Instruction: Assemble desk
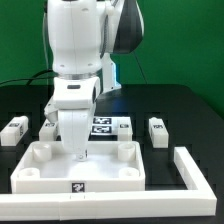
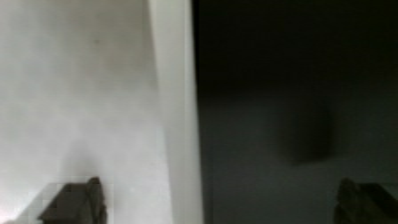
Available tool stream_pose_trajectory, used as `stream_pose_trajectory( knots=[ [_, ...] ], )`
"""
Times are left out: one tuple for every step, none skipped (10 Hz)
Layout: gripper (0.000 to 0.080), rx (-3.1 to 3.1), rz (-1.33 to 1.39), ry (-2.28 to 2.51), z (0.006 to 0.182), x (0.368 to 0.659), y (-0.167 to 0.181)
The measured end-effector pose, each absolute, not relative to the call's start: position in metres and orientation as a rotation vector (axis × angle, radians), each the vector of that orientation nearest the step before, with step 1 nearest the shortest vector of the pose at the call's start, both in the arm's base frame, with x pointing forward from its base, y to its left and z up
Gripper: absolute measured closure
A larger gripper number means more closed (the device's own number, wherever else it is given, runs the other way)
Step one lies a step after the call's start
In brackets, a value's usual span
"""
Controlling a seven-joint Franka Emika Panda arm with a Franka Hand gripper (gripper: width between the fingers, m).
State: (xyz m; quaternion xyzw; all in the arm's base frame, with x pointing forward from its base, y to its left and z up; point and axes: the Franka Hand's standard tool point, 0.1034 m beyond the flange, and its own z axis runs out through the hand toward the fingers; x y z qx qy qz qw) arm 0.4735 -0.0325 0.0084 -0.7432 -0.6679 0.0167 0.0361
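Hanging low astride back rim of desk panel (image 1: 40, 172) on black table (image 1: 200, 110): gripper (image 1: 80, 150), fingers (image 2: 71, 203) spread wide, nothing held. Leg block (image 1: 15, 128) behind panel, exterior view's left; leg block (image 1: 158, 130), right.

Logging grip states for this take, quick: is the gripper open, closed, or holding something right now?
Gripper: open, fingertips wide apart, nothing held between them; it hangs astride the desk panel's back rim.

White rimmed desk panel (image 1: 45, 181) flat, sockets up; two tagged legs (image 1: 158, 130), poss. more, loose behind it.
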Motion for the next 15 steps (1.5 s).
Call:
stream_pose_trajectory(
  knots=[
    [0.0151, -2.282, 0.052, -2.051, 0.0083, 0.4734, -0.0325],
    [0.0151, -2.282, 0.052, -2.051, 0.0082, 0.4734, -0.0325],
    [0.0244, -2.282, 0.052, -2.051, 0.0081, 0.4733, -0.0325],
    [0.0378, -2.282, 0.052, -2.051, 0.0081, 0.4733, -0.0325],
    [0.0378, -2.282, 0.052, -2.051, 0.0081, 0.4733, -0.0326],
    [0.059, -2.283, 0.052, -2.051, 0.0081, 0.4734, -0.0326],
    [0.0721, -2.282, 0.052, -2.051, 0.0081, 0.4733, -0.0326],
    [0.0742, -2.286, 0.046, -2.054, 0.0093, 0.4749, -0.0327],
    [0.0742, -2.287, 0.043, -2.055, 0.0096, 0.4755, -0.0328],
    [0.0742, -2.288, 0.042, -2.055, 0.0096, 0.4756, -0.0328],
    [0.0742, -2.288, 0.041, -2.056, 0.0097, 0.4757, -0.0328],
    [0.0742, -2.288, 0.04, -2.056, 0.0098, 0.4759, -0.0328],
    [0.0742, -2.289, 0.04, -2.056, 0.0098, 0.4761, -0.0328],
    [0.0742, -2.288, 0.032, -2.062, 0.0097, 0.4776, -0.0318],
    [0.0742, -2.281, 0.012, -2.083, 0.0089, 0.4817, -0.0265]
  ],
)
